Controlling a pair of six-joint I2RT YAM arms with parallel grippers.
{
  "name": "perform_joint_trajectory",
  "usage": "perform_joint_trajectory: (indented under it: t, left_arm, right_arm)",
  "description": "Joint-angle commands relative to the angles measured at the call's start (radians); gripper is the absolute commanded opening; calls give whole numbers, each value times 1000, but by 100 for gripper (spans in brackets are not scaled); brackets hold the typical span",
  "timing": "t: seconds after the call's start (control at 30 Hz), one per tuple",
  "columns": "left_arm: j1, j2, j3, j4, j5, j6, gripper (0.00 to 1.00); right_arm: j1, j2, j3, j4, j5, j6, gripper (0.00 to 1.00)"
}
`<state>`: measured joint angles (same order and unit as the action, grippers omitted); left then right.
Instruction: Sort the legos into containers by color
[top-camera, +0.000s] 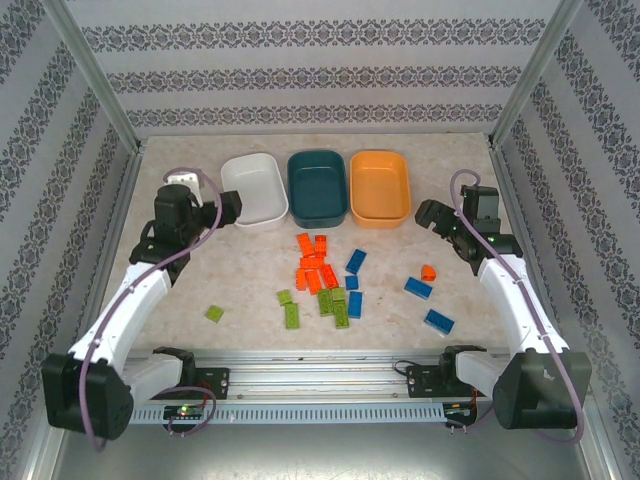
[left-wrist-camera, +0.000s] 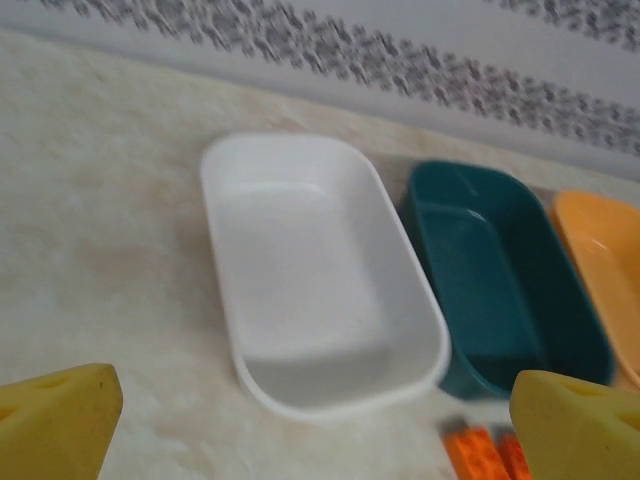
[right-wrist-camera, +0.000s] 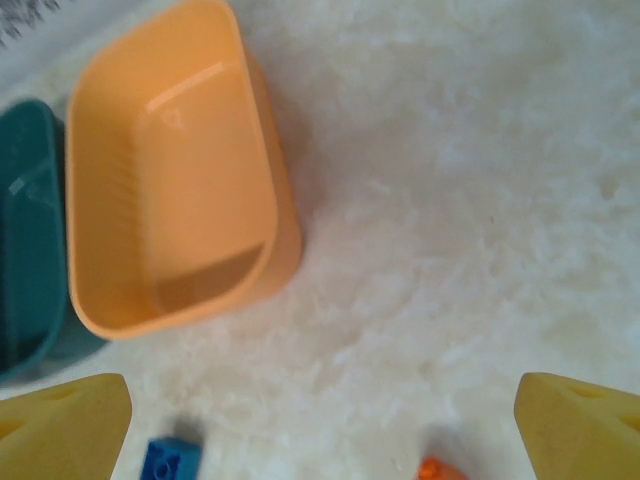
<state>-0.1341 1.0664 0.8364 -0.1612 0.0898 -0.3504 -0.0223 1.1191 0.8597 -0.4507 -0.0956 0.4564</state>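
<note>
**Start of sorting.** Both claws have their jaws wide apart and hold nothing. The left claw (top-camera: 231, 208) is just beside the white bowl (top-camera: 254, 188), and the right claw (top-camera: 424, 213) is just beside the orange bowl (top-camera: 380, 186). The teal bowl (top-camera: 317, 186) stands between them. All three are empty and set close side by side at the far end of the surface (top-camera: 180, 290). The legos (top-camera: 318, 272) lie unsorted mid-surface, with orange, green and blue packed close and strays to either side. Likely faults: jaws closing in the tight cluster may catch or shove a neighbour of another colour; a release near adjoining rims may drop a brick into the wrong bowl; a claw brushing a light bowl may push it. The top view gives the whole spread and both arms. The left wrist view gives the white bowl's bare floor, with orange bricks (left-wrist-camera: 485, 455) just below the teal bowl. The right wrist view gives the orange bowl's bare inside and a blue brick (right-wrist-camera: 170, 462) at its lower edge.
</note>
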Motion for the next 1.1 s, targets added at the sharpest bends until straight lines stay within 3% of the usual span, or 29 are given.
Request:
perform_joint_trajectory:
  t: [0.0,0.17,0.63,1.07]
  left_arm:
    - [-4,-4,60,-219,86,-73,100]
    - [-5,30,76,-338,199,-102,100]
    - [-5,99,10,-320,363,-49,100]
    - [-6,98,3,-310,363,-24,100]
  right_arm:
    - [3,20,15,-183,-3,-36,98]
    - [14,63,-17,-202,1,-23,92]
    - [35,259,-16,-209,50,-42,79]
    - [42,412,3,-201,56,-49,70]
